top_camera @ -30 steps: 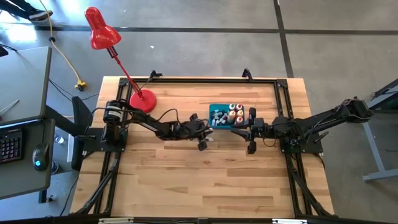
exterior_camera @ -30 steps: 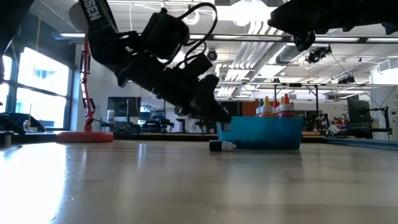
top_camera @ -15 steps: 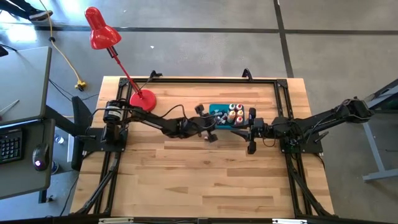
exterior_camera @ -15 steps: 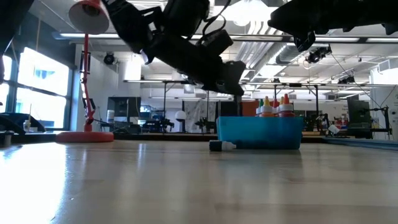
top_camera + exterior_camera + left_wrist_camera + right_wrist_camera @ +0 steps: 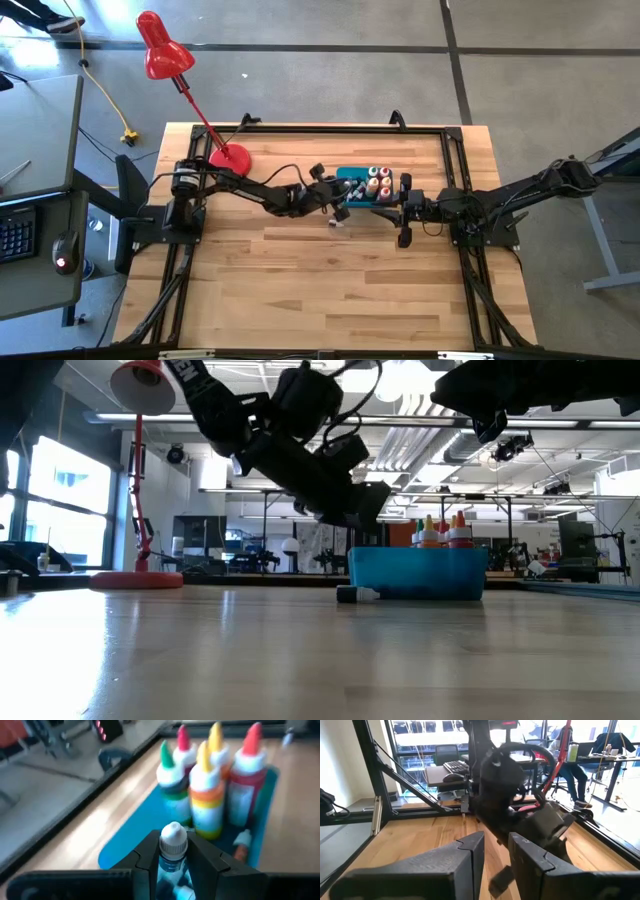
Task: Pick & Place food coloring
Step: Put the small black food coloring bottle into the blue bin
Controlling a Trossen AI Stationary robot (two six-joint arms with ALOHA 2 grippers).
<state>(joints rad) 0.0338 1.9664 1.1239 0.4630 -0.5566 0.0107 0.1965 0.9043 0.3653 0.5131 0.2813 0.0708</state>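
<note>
High view, lamp: a red desk lamp is seen with its base on the table's far left corner.
Left gripper: the left gripper is held above the left edge of the blue bin, raised clear of the table in the low view.
Left fingers: in the left wrist view a small bottle with a pale cap and blue label is pinched upright between the two dark fingers.
Loose bottle: one small dark bottle with a pale cap is seen lying on its side on the table, just in front of the bin's left end.
Bin: the bin stands at the table's middle, toward the far side.
Food coloring in bin: upright bottles with green, red, yellow and red tips are grouped together inside it; smaller ones lie beside them.
Right gripper: the right gripper is placed just right of the bin, above the table.
Right fingers: the right fingers are seen slightly apart, with nothing between them.
</note>
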